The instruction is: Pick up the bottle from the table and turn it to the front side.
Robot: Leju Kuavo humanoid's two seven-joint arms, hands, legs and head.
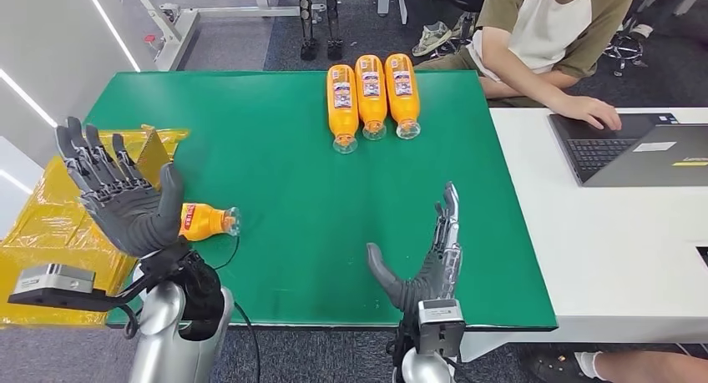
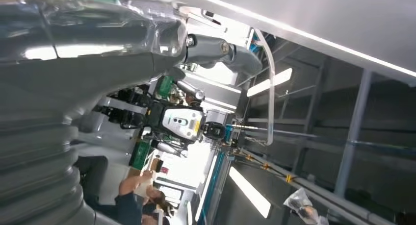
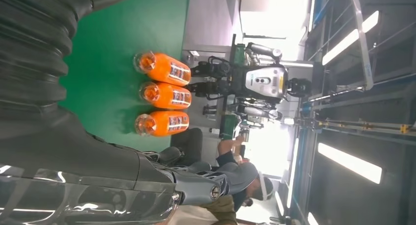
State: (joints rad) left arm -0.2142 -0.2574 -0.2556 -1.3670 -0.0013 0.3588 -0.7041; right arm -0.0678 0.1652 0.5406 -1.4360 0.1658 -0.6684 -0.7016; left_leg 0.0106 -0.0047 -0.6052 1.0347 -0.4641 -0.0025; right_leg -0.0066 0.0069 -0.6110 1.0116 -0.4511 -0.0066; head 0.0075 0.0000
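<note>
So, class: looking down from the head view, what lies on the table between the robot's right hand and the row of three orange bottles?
Nothing: in the head view, only bare green mat separates the right hand from the three bottles.

We see a green table mat (image 1: 275, 191), orange bottles (image 1: 371, 87) with blue-and-white labels, another orange bottle (image 1: 203, 221) labelled red, crinkled yellow plastic sheeting (image 1: 37, 224) at left, a white desk (image 1: 618, 233) and a grey laptop (image 1: 643, 149).
</note>
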